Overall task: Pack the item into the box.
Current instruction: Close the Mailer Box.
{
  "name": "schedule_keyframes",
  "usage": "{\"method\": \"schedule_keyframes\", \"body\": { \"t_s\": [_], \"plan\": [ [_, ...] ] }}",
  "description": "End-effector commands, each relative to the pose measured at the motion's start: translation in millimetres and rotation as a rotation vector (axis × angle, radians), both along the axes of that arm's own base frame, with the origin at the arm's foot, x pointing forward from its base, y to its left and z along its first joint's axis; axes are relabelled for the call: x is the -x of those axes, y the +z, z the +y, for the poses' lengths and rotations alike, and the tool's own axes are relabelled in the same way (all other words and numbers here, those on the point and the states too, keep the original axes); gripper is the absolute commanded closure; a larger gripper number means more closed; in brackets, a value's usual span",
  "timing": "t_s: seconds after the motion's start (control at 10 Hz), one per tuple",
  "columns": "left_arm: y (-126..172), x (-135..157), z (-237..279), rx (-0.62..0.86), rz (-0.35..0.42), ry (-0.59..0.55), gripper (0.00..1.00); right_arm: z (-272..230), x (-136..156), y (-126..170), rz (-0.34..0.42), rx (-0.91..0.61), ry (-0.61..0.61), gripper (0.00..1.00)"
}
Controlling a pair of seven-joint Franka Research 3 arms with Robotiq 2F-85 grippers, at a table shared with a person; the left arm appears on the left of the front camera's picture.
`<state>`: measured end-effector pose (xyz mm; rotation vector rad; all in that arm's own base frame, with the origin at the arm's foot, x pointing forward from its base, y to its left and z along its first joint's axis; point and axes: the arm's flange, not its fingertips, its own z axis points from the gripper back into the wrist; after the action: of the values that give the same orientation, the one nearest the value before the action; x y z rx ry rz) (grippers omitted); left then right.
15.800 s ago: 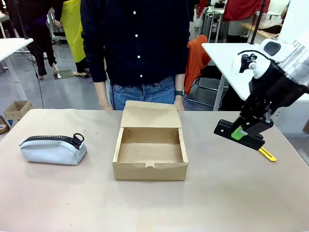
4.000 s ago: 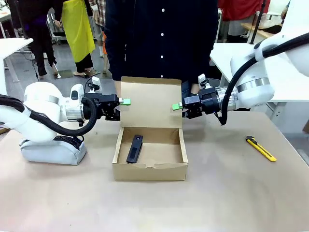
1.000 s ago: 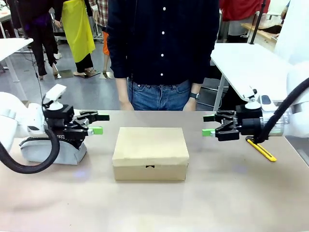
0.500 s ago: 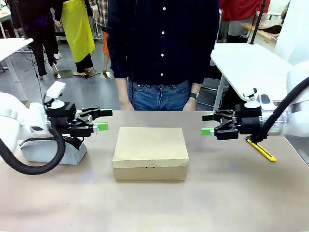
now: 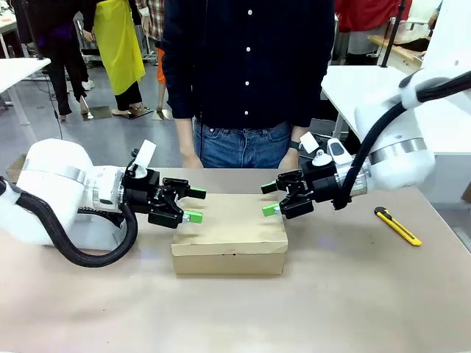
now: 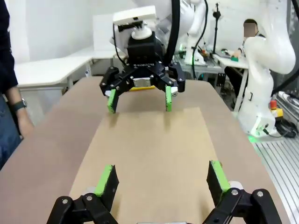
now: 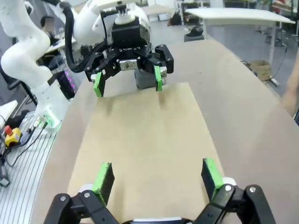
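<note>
Left hand (image 5: 193, 205) spread, right hand (image 5: 268, 198) spread, over closed brown box (image 5: 229, 234), lid flat

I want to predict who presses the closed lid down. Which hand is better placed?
Neither clearly: the left hand and right hand both hover open over opposite ends of the box, facing each other, so pressing together seems likelier.

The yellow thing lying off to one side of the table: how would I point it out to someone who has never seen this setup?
Start at the closed brown box in the middle of the table. Look past the right gripper toward the table's right edge: the utility knife lies flat there, alone. It is slim, yellow and black.
</note>
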<state>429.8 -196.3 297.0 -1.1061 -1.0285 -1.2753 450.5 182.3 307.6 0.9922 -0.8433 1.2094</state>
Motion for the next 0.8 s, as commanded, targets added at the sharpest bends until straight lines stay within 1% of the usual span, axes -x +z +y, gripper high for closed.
{"method": "schedule_keyframes", "body": {
  "t_s": [0.0, 0.1, 0.3, 0.5, 0.6, 0.7],
  "plan": [
    [-4.2, -7.0, -3.7, -0.054, -0.006, -0.009, 0.0, 7.4, -8.7, -3.4, -0.004, 0.096, 0.051, 0.0],
    [-8.4, -9.1, -5.3, -0.057, 0.015, -0.023, 0.0, 9.3, -8.9, -5.9, -0.012, 0.13, 0.073, 0.0],
    [-14.2, -8.8, -7.0, -0.078, 0.019, -0.01, 0.0, 7.3, -5.2, -7.4, -0.047, 0.166, 0.099, 0.0],
    [-17.2, -12.1, -6.1, -0.114, 0.02, 0.012, 0.0, 6.4, -4.0, -7.0, -0.059, 0.162, 0.08, 0.0],
    [-14.4, -9.9, -4.8, -0.11, 0.009, 0.02, 0.0, 3.8, -2.0, -3.4, -0.069, 0.137, 0.064, 0.0],
    [-6.6, -4.5, -0.4, -0.076, -0.01, 0.029, 0.0, -2.2, 2.8, 3.9, -0.069, 0.101, 0.023, 0.0]
  ]
}}
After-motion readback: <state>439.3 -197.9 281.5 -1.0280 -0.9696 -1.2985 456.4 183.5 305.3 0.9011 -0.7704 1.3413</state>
